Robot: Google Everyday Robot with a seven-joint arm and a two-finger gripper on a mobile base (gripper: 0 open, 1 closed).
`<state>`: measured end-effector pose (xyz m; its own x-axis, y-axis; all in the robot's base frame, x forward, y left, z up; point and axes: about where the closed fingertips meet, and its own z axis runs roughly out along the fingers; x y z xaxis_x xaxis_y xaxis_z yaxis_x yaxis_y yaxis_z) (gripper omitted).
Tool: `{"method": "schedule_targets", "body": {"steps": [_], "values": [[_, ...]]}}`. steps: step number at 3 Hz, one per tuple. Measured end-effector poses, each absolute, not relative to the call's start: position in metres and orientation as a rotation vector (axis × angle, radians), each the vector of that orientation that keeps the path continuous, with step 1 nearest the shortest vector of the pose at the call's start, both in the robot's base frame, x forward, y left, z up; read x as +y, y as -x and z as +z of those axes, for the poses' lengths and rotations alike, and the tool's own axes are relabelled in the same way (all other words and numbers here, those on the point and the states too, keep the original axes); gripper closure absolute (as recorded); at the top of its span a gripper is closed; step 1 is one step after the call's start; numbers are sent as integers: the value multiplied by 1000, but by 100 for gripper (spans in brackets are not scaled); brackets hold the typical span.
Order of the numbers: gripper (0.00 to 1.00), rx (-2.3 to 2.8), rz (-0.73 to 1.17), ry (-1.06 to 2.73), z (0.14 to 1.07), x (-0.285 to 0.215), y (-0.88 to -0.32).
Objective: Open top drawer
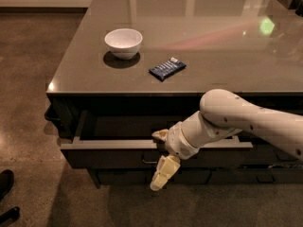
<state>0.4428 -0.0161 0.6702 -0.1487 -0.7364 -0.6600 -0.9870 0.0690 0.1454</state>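
The top drawer (109, 156) is a long dark front under the counter edge. It stands pulled partly out, with its dark inside showing behind its grey top rim. Its small loop handle (148, 161) shows just left of my gripper. My gripper (162, 154) is at the middle of the drawer front, on the end of the white arm that comes in from the right. One cream finger (160, 135) lies over the drawer's top rim. The other finger (163, 174) hangs down in front of the drawer face. The fingers are spread apart and hold nothing that I can see.
A white bowl (123, 42) and a blue snack packet (167, 68) lie on the grey counter top (213, 46). Shallower dark drawers (123, 176) sit below the top one. A dark shoe (4, 183) is on the floor at the lower left.
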Motion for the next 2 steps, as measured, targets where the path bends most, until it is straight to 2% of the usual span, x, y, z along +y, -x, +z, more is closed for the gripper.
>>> {"method": "schedule_targets", "body": {"steps": [2], "values": [[0, 1951, 916, 1706, 665, 0, -419]]}}
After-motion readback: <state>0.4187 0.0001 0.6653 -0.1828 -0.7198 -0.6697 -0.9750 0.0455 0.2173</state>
